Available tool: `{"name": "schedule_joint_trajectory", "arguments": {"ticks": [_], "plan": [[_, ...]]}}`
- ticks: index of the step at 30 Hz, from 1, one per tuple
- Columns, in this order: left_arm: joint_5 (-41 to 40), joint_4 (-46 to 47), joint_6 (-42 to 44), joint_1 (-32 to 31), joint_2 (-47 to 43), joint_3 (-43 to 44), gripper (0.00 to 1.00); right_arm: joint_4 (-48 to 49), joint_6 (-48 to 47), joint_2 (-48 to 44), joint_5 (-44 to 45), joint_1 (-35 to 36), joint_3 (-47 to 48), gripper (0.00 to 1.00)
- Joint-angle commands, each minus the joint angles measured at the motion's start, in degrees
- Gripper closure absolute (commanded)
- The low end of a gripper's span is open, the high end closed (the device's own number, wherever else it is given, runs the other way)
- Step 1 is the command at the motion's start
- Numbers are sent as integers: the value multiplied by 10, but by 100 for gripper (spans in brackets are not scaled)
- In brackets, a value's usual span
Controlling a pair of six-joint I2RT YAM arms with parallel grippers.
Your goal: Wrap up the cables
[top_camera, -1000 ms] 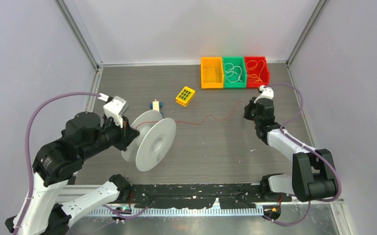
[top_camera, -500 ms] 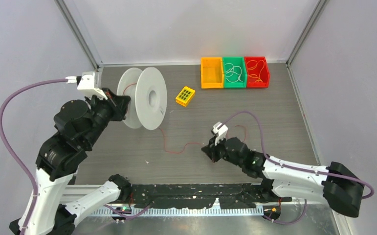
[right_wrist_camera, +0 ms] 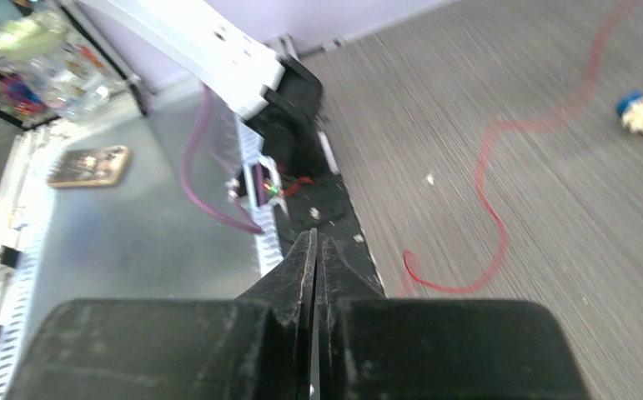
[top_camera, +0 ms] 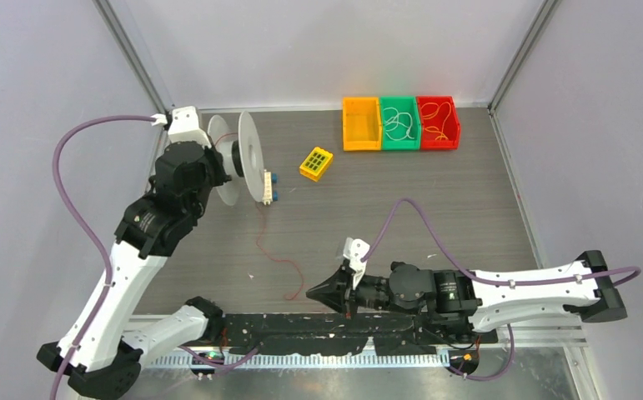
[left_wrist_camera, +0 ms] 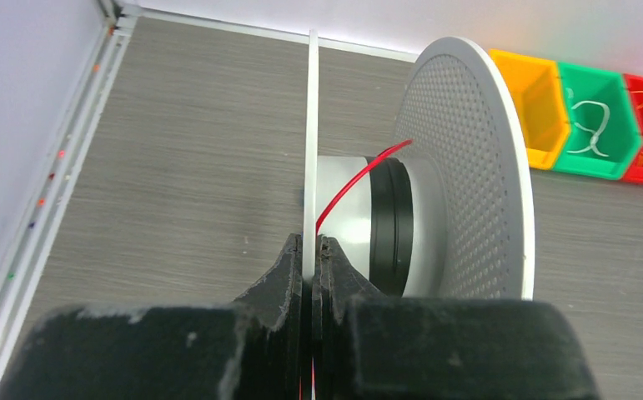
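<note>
Table [top_camera: 434, 200]: grey wood-grain top, with walls on three sides.

Spool [top_camera: 249, 158]: white, with two flanges standing upright, a pale hub and a black collar. It is your reference point for everything below.

Left gripper [left_wrist_camera: 309, 242]: the jaws are pinched onto the rim of the spool's thin flange. The flange edge runs straight up out of them in the left wrist view.

Right gripper [top_camera: 313, 292]: well away from the spool, on the arm-base side. The jaws are pressed together and you can see nothing between the tips.

Bins: a row of three, well off to the right of the spool and a little behind it.
- Orange bin [top_camera: 345, 125]: nearest the spool.
- Green bin [top_camera: 400, 146]: middle of the row. It holds loose pale whitish wires [top_camera: 399, 125].
- Red bin [top_camera: 439, 144]: farthest from the spool. It holds thin orange wires [top_camera: 439, 121].

Yellow block [top_camera: 316, 163]: it has a grid face and sits near the spool's right side, apart from it.

Blue-and-white connector [top_camera: 268, 187]: just beside the spool's lower right flange edge.

Cable [top_camera: 272, 257]: a thin red wire. One strand crosses the hub between the flanges and runs toward the left jaws. The rest trails from the spool in loose bends across the table. Its free end lies close to the right gripper's tips and is not gripped.
</note>
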Motion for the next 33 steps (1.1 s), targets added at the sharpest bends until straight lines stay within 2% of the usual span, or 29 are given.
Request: {"name": "schedule_joint_trajectory", "arguments": {"ticks": [1, 5, 6, 7, 8, 9, 10, 12, 13, 16, 22, 27, 33], "plan": [[-45, 83, 20, 17, 2, -8, 100, -39, -37, 2, 27, 37, 75, 95], [-37, 80, 26, 28, 15, -36, 100, -30, -53, -27, 34, 42, 93, 95], [-19, 77, 19, 34, 15, -42, 100, -22, -60, -32, 66, 42, 91, 95], [-2, 75, 12, 37, 12, -44, 100, -18, -78, -32, 91, 42, 83, 91], [11, 73, 2, 38, 7, -45, 100, -4, -90, -31, 156, 42, 65, 86], [22, 70, -7, 38, 2, -45, 100, 34, -123, -23, 184, 42, 52, 77], [36, 68, -15, 38, -7, -45, 100, 57, -145, -18, 227, 39, 20, 75], [59, 65, -30, 38, -26, -45, 100, 127, -188, 10, 226, 10, -12, 66], [70, 63, -34, 38, -36, -44, 100, 146, -181, 34, 205, -11, -16, 57], [95, 51, -47, 38, -62, -36, 100, 197, -117, 102, 77, -125, -26, 48], [150, 21, -63, 38, -106, -21, 100, 408, -185, 224, -43, -209, -38, 21], [199, -12, -75, 38, -130, 10, 100, 553, -197, 301, -186, -286, -39, 13], [262, -46, -87, 38, -141, 46, 100, 604, -226, 360, -334, -341, -6, 10]]}}
